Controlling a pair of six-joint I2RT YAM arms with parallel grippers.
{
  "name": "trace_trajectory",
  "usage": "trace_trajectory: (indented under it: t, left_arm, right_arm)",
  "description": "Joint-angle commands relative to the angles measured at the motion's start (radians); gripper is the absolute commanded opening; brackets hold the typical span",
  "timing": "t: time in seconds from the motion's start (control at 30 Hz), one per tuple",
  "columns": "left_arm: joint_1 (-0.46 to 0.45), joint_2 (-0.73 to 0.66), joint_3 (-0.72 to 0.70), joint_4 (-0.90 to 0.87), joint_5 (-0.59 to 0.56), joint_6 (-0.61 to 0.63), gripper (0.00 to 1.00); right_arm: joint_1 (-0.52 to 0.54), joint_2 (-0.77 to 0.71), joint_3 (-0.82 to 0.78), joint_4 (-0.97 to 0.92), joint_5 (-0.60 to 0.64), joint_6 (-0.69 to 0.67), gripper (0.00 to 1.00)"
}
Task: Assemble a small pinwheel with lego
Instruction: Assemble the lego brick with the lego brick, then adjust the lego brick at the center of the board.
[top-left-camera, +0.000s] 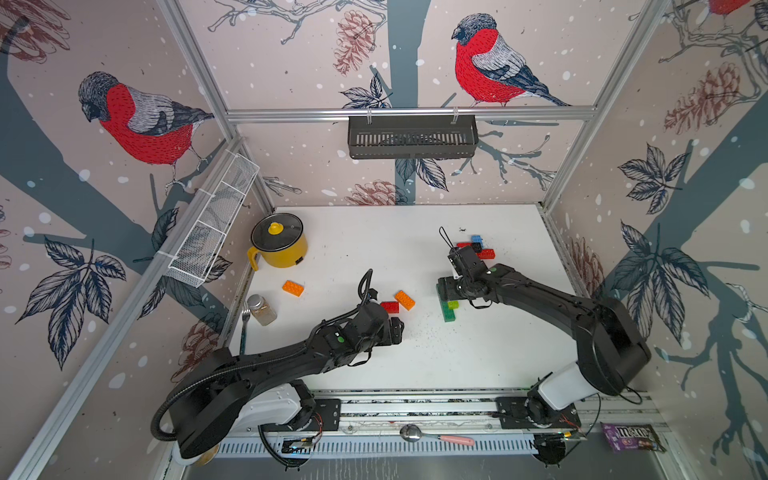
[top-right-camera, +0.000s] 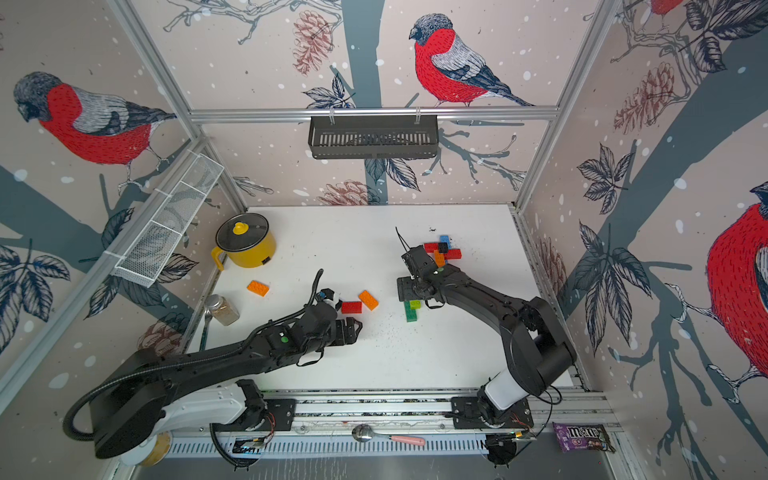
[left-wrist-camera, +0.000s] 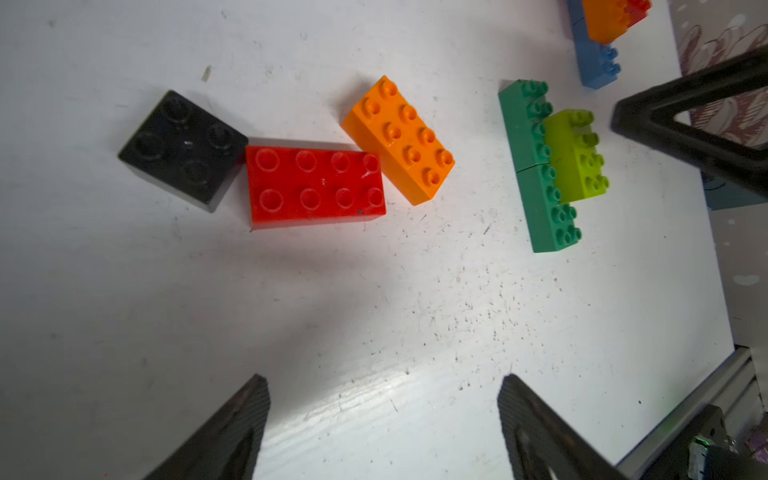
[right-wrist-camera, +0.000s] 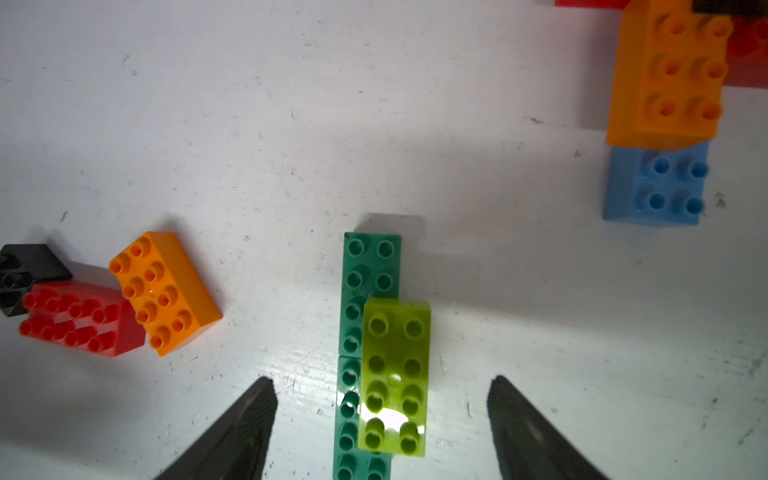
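Well off to the left of the left gripper (left-wrist-camera: 381, 390): a round yellow pot (top-left-camera: 279, 245) under a dark glass lid, a clear jar (top-left-camera: 262, 309), and between them a lone orange brick (top-left-camera: 293, 288), flat and studs up.

Gapes wide and grips nothing. Two dark, finely ribbed wedge fingers, with only scuffed, speckled white table (left-wrist-camera: 374, 311) between them.

Just ahead of its tips, from left to right:
- a glossy black square brick (left-wrist-camera: 183, 149) with four low studs
- a red brick (left-wrist-camera: 316, 185), oblong with eight studs, one end against the black corner
- a tilted orange brick (left-wrist-camera: 399, 139), skewed, its side touching the red one's other end

Farther right, below the right gripper (right-wrist-camera: 381, 386): two dark green bricks (right-wrist-camera: 370, 266) end to end as one long bar, with a thin seam between. On top, across that seam, a shiny lime brick (right-wrist-camera: 395, 374), shifted to one long edge so that one row of green studs shows.

Spread wide too, clasping nothing. Lime brick between the two fingers, clear of both.

Beyond that gripper and to its right: a blue brick (right-wrist-camera: 656, 187) with four studs bare, and a stacked orange brick (right-wrist-camera: 669, 70) covering the rest of it. A far red brick (right-wrist-camera: 744, 62) sits beside the orange, and a black piece is cut off at the frame edge. Cannot tell how these join.
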Motion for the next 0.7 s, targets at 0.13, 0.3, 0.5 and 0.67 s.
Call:
trace_trajectory:
  t: [0.13,0.3,0.5,0.67]
  left_arm:
    - [0.001,0.240,0.138,0.069,0.007,-0.131,0.80]
    - [0.009,0.345,0.188,0.065,-0.063,-0.206,0.79]
    - [0.052,0.368,0.201,-0.024,-0.184,-0.266,0.79]
    - [0.125,0.383,0.219,0.006,-0.164,-0.169,0.79]
  right_arm:
    - [-0.017,-0.095,-0.066,0.063,-0.048,-0.012,0.90]
    - [-0.033,-0.154,-0.106,0.067,-0.066,-0.021,0.91]
    - [-0.056,-0.194,-0.150,0.079,-0.090,-0.031,0.91]
    - [-0.069,-0.192,-0.184,0.104,-0.116,-0.034,0.91]
